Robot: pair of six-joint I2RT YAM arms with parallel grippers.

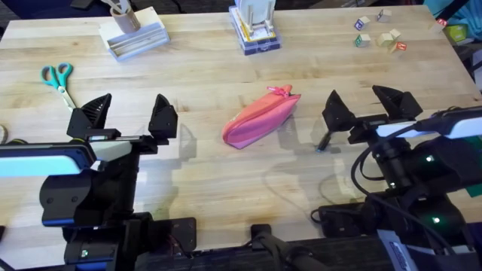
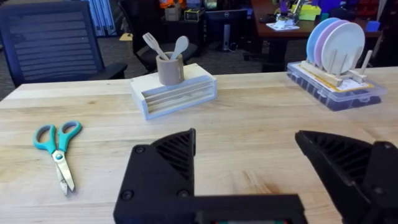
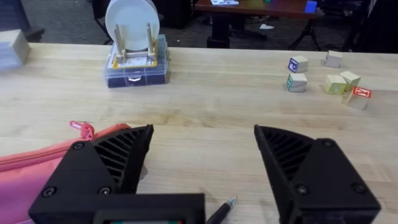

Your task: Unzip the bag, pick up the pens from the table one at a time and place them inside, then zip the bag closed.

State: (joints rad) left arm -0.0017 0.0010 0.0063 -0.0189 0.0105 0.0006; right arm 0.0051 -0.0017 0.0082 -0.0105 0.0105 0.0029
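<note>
The pink bag (image 1: 260, 118) lies near the middle of the table (image 1: 226, 68), slanted, its zipper end with the pink pull (image 1: 281, 90) pointing toward the far edge and its rounded end toward the near edge. The zipper looks closed along the top.

The left gripper (image 1: 124, 117) hovers over the near-left part of the table, its 2 black fingers spread wide with nothing between them. From the left wrist camera, bare wood shows between the fingers (image 2: 165, 165). Teal-handled scissors (image 1: 59, 81) lie beyond it toward the left edge, well apart from the bag.

The right gripper (image 1: 363, 108) sits over the near-right part, just right of the bag, jaws also spread wide and holding nothing. A black pen (image 1: 325, 141) lies on the wood just below its left finger; in the right wrist view the pen's tip (image 3: 224, 210) pokes out between the fingers, with the bag (image 3: 37, 171) beside the gripper.

Along the far edge: a white tray with a cup of utensils (image 1: 132, 30) toward the far-left corner, a rack with plates on a clear box (image 1: 254, 28) near the middle, and a cluster of small blocks (image 1: 380, 34) toward the far-right corner.
</note>
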